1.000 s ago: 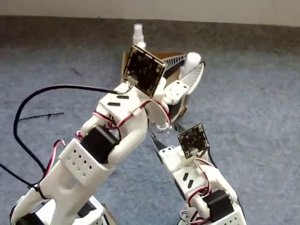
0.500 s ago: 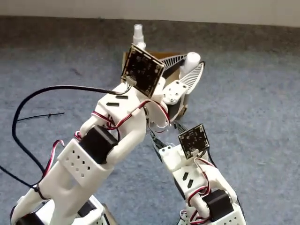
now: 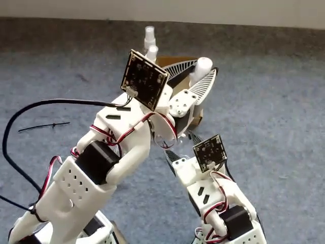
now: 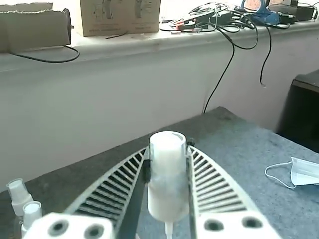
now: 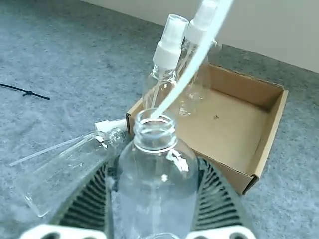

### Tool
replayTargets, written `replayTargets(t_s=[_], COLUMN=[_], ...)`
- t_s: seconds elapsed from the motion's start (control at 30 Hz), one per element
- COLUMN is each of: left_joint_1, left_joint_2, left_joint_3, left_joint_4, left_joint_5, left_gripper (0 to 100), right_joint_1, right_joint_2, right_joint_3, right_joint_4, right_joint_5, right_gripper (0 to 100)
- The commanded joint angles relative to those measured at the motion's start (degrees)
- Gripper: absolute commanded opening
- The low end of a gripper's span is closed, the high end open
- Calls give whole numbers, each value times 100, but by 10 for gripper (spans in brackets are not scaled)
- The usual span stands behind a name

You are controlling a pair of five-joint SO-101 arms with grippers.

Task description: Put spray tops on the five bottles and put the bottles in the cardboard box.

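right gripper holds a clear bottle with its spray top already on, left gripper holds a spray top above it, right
No: the right wrist view shows the clear bottle in the right gripper with an open neck, no top. The left gripper does hold a spray top above it.

No legible text or numbers. Carton (image 4: 121, 16) on ledge (image 4: 149, 46), far behind spray top (image 4: 167, 174): dark printed marks on face, too small to read. Camera board (image 3: 143, 80): markings unreadable.
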Motion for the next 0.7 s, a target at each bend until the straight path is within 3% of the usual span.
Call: replayTargets(t_s=[0.0,0.27,0.5,0.67], left_joint_1=[84,75,-532,-602], left_joint_2=[-101,-110,-145,-154], left_joint_3=[-233,259,629,831], left_joint_4=[0,-9,26,44], left_joint_5=[35,9,26,26], left_gripper=[45,45,45,45], right_joint_1=[-22,-13,4,462], right_joint_2=[-40,-40,-48,-48], right_joint_3=[-66,-66,-365,-804], right_joint_4=[-136,-145,-145,-382], right_joint_5=[-53,-53,-53,-105], right_gripper=[4,4,4,4])
